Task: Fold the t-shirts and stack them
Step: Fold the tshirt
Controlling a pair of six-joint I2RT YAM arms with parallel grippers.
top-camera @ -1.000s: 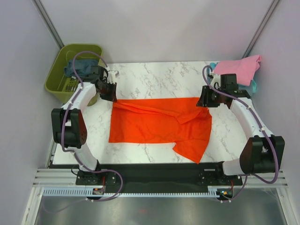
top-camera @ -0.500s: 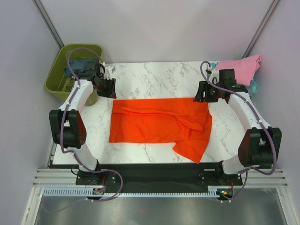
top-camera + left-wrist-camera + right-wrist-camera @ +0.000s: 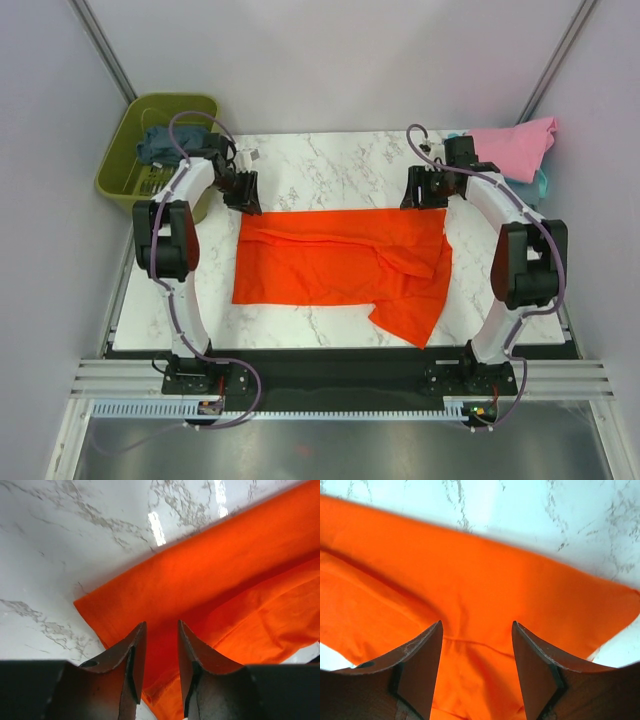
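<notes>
Far edge just released: left gripper [image 3: 161, 627] narrowly parted, right gripper [image 3: 476, 625] wider, both empty above orange-red t-shirt [image 3: 340, 265]; fold laid, next fold pending.

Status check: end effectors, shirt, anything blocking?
Left end effector open, empty, over orange-red t-shirt, far-left corner. Right end effector open, empty, over far-right corner. Shirt flat on table, part-folded. Nothing blocking it.

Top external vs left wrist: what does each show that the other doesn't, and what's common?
Top external only: olive basket holding a dark slate-blue t-shirt, pink t-shirt at the far right corner, the right arm. Left wrist only: left fingers apart, nothing between them, above the orange-red t-shirt corner. Both: that t-shirt on the marble table.
</notes>
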